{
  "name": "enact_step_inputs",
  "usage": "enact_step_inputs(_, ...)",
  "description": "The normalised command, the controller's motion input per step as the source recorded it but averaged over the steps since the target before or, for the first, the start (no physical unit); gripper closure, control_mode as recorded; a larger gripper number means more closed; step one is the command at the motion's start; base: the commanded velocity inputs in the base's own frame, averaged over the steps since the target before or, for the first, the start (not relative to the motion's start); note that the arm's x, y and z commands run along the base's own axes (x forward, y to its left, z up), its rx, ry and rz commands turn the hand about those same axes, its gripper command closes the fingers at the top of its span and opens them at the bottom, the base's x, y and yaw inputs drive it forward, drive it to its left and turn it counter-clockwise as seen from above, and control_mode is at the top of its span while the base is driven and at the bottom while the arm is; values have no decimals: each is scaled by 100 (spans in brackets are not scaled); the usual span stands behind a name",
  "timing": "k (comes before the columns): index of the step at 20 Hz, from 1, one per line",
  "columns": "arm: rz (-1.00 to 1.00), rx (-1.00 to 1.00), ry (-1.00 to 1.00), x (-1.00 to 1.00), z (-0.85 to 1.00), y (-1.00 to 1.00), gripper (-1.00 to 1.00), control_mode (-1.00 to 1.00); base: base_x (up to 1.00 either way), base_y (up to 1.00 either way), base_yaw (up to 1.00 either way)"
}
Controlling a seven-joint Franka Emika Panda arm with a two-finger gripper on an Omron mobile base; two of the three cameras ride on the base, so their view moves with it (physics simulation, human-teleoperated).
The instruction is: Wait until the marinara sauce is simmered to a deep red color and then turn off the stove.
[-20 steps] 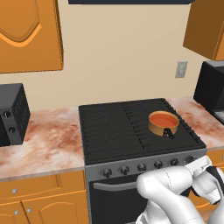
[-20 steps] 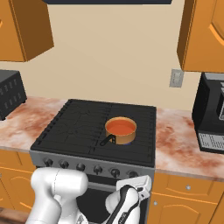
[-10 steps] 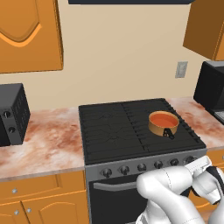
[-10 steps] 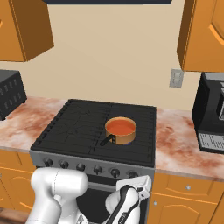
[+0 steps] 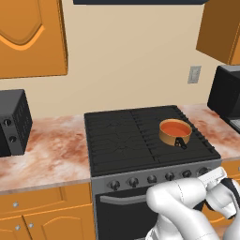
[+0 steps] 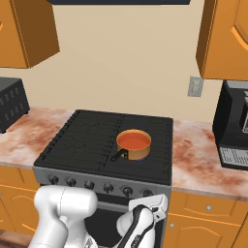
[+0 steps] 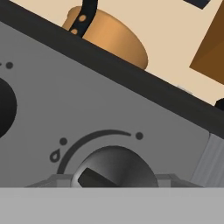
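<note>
The marinara sauce (image 5: 174,126) (image 6: 134,140) shows an orange-red surface inside the tan saucepan (image 7: 118,39), which sits on the right front part of the black stove (image 5: 122,140) (image 6: 87,140). Its short black handle points toward the front. My gripper (image 7: 114,180) is pressed close to the grey front panel, open, with a fingertip on each side of a black knob (image 7: 114,168). The tips are mostly cut off at the bottom of the hand view, so contact with the knob is unclear.
A row of black knobs (image 5: 152,178) runs along the stove front above the oven door handle (image 5: 124,198). A black boxy appliance (image 5: 11,122) stands on the left counter and another dark appliance (image 6: 235,126) on the right. Orange cabinets hang above.
</note>
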Motion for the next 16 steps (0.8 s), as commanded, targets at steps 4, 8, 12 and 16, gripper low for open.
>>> enact_step_inputs(4, 0, 0, 0, 0, 0, 0, 100, -100, 0, 0, 0)
enact_step_inputs(8, 0, 0, 0, 0, 0, 0, 100, -100, 0, 0, 0)
enact_step_inputs(12, 0, 0, 0, 0, 0, 0, 100, -100, 0, 0, 0)
enact_step_inputs(16, 0, 0, 0, 0, 0, 0, 100, -100, 0, 0, 0)
